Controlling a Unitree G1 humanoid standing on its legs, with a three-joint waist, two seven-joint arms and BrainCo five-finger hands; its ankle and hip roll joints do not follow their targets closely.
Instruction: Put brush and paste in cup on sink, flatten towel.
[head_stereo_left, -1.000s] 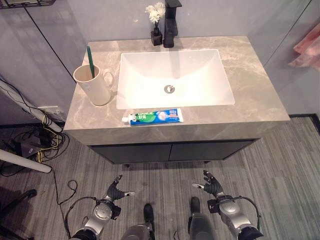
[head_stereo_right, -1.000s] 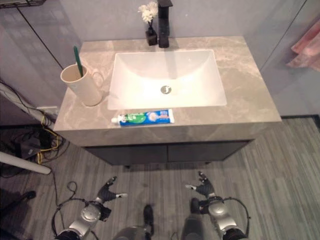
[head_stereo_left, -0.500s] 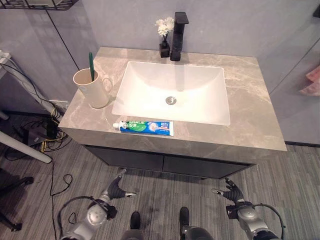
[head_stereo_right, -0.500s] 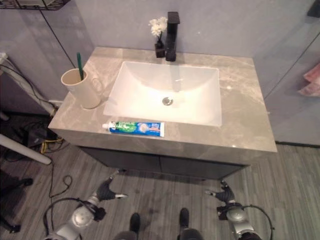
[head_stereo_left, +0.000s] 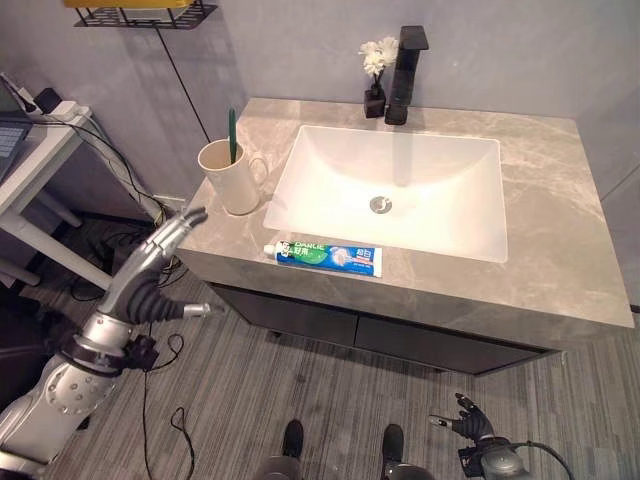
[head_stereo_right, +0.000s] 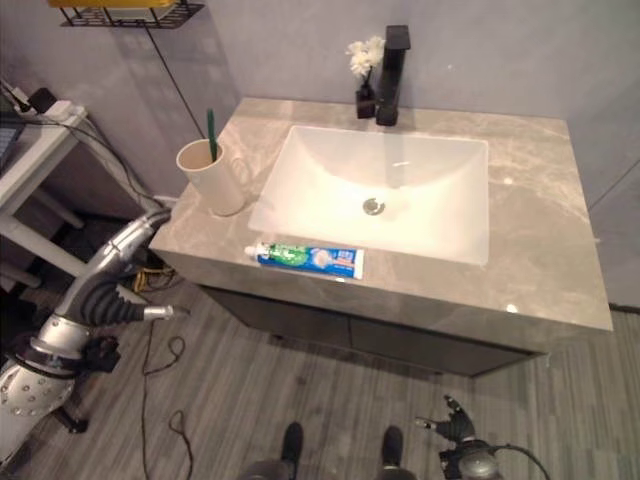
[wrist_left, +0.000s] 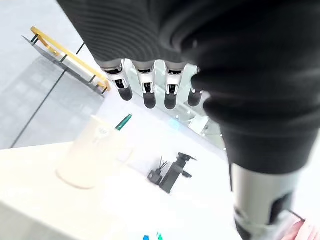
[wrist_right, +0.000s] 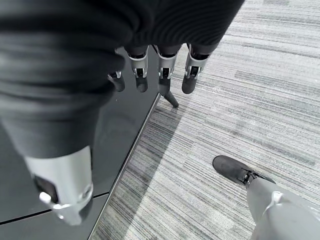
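The left robot hand is raised beside the counter's left front corner, its fingers straight and spread, thumb held apart, holding nothing. It sits higher than the counter top and just short of the cup, which suggests it is being brought up for a reach toward the things on that side, and the tube is the likely target. The right robot hand hangs low near the floor, in front of the dark cabinet, with its fingers loosely extended and empty; it looks idle for now.

The cream cup stands upright on the counter just left of the sink, handle turned toward the basin. A green toothbrush already stands in it, leaning against the rim with its handle poking out above. So the brush half of the job appears done.

The toothpaste tube lies flat on the narrow strip of counter in front of the sink, parallel to the front edge, cap end pointing toward the cup. It is near the cup but apart from it, and untouched by either hand. Lying close to the edge, it should be easy to reach from the front.

The sink basin is empty apart from its drain. At the back stand a black tap and a small vase of white flowers.
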